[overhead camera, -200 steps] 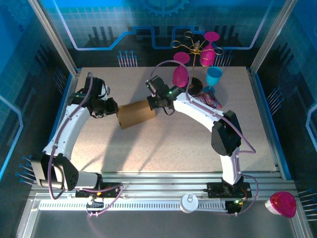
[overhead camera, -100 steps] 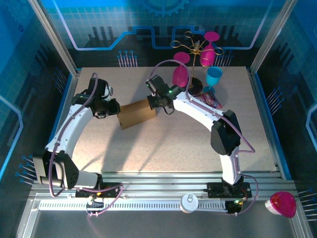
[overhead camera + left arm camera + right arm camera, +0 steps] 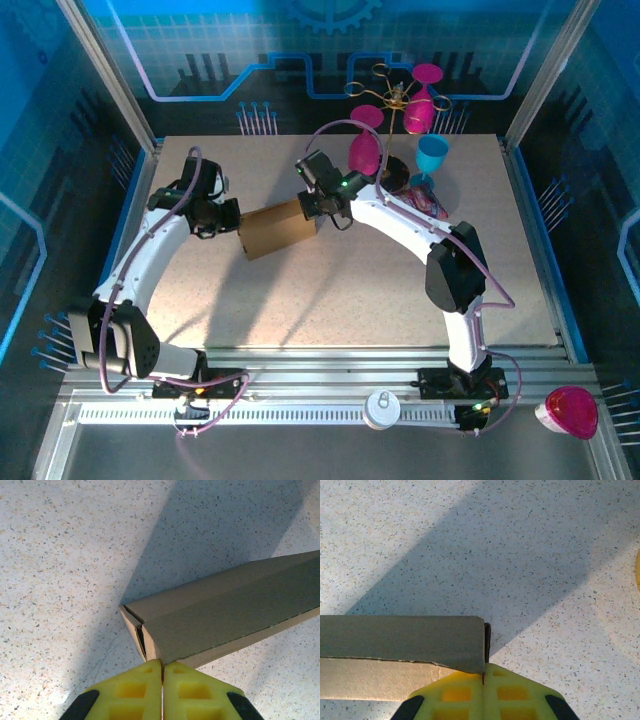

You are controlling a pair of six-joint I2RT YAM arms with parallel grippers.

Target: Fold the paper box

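The paper box, a closed brown cardboard carton, lies slanted across the middle of the table between my two grippers. My left gripper is at the box's left end. In the left wrist view its yellow fingertips are shut, and the lid corner of the box runs down into the seam between them at the gripper. My right gripper is at the box's right end. In the right wrist view this gripper is shut, with the end edge of the box pinched at its tips.
A gold stand with pink cups and a blue cup stand at the back right. Beside them lies a purple packet. A pink cup and a white disc sit on the front rail.
My left arm's wrist has shifted a little right and towards the back, closing in on the box's left end. The box and the right arm have stayed put.
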